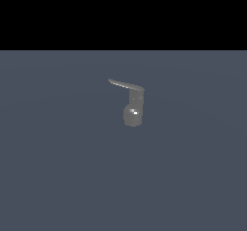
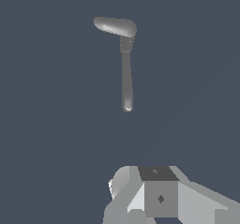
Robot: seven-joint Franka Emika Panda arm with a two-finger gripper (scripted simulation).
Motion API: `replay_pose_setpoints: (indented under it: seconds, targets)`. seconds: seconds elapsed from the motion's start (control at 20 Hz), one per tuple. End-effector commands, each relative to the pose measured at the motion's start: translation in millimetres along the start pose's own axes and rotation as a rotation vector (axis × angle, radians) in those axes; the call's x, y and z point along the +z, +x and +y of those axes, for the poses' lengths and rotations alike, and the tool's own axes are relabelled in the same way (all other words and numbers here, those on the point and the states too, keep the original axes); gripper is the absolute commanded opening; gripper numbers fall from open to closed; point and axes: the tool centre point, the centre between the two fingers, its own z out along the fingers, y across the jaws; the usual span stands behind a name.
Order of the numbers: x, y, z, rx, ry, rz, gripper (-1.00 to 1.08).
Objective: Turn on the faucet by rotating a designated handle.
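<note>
Exterior view: small dull-grey metal faucet [image 1: 133, 110] stands upright on flat blue-grey floor [image 1: 58, 177], near frame centre; rounded spout end, short cylinder. Thin flat curved grey handle [image 1: 125, 85] juts from cylinder top toward exterior view's left. Wrist view: faucet [image 2: 126, 78] seen from above, well apart from white-grey blocky gripper [image 2: 159, 197]; jaw state cannot be told.

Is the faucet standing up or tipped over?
Standing up. The faucet points its rounded spout end at the exterior camera, and its handle sticks out sideways on top.
</note>
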Motion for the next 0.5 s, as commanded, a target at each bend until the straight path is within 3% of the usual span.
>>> replay_pose_setpoints:
  seconds: [0.0,0.45]
  targets:
    - [6,4,-7,0.032,0.001,-0.001,-1.0]
    - [40,29,-40,0.205,0.005,-0.003,-1.0]
